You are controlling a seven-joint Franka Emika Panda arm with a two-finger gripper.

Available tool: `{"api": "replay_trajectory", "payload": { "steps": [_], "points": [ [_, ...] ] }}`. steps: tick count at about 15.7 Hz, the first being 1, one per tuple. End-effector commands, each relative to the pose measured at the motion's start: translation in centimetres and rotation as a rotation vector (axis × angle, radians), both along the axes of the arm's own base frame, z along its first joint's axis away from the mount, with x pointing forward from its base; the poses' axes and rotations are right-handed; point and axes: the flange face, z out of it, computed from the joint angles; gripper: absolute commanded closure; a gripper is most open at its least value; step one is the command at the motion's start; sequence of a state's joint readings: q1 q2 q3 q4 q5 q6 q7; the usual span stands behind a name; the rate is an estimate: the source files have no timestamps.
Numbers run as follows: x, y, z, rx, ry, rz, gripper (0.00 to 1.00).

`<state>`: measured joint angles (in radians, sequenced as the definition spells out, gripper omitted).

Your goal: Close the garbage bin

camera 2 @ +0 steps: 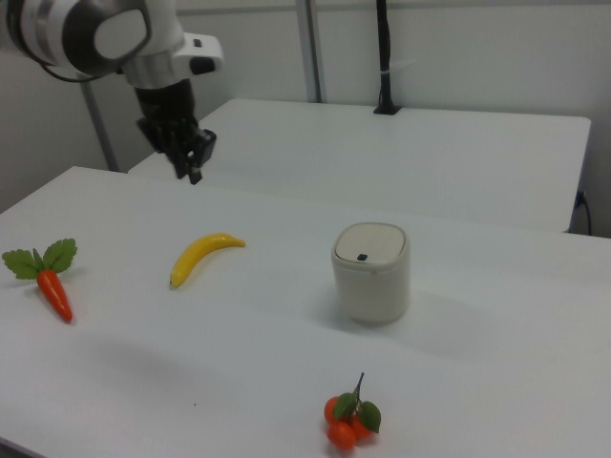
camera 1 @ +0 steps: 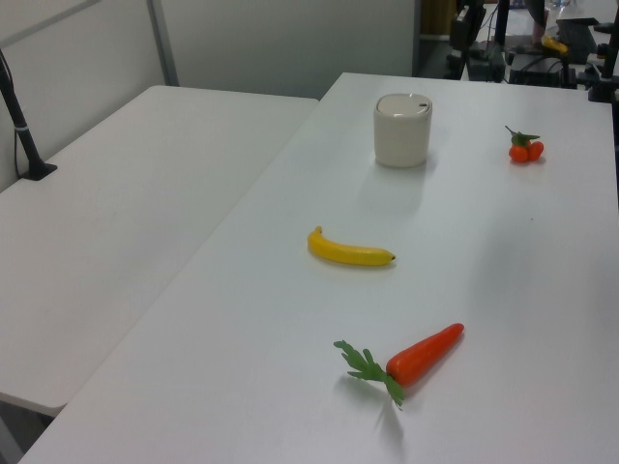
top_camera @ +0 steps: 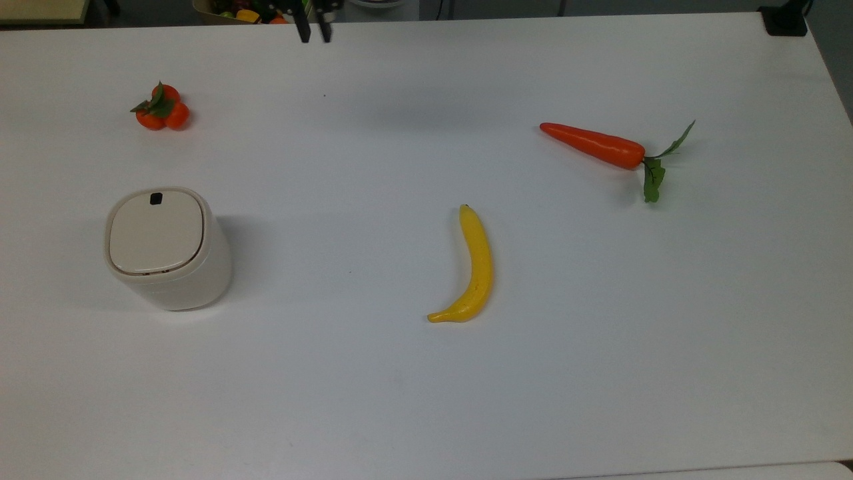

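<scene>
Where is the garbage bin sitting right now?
The small cream-beige plastic garbage bin stands at the top view's left, lid down, with the orange fruit cluster nearest it.

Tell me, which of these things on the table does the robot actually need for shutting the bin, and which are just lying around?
Part of the job:
- garbage bin, lid already lying flat
- gripper, raised, well away from the bin

Just lying about:
- banana
- carrot
- small oranges
</scene>
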<state>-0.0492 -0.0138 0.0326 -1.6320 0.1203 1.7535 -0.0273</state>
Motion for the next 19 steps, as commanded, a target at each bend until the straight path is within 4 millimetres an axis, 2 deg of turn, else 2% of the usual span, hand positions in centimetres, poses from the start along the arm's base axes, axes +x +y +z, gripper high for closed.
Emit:
{"api": "replay_trajectory", "payload": {
  "steps": [1, 3, 6, 11, 16, 19],
  "points": [
    [-1.6, 2.8, 1.0, 0.015, 0.038, 0.032, 0.00],
    [-1.7, 4.3, 0.6, 0.001, 0.042, 0.063, 0.00],
    [-1.5, 5.0, 0.2, -0.008, 0.043, 0.079, 0.00],
    [-1.1, 4.7, -0.4, -0.067, 0.025, 0.099, 0.00],
    [-0.8, 3.4, -0.1, -0.082, -0.005, 0.120, 0.00],
    [-0.8, 3.5, -0.1, -0.079, -0.005, 0.120, 0.00]
  ]
}}
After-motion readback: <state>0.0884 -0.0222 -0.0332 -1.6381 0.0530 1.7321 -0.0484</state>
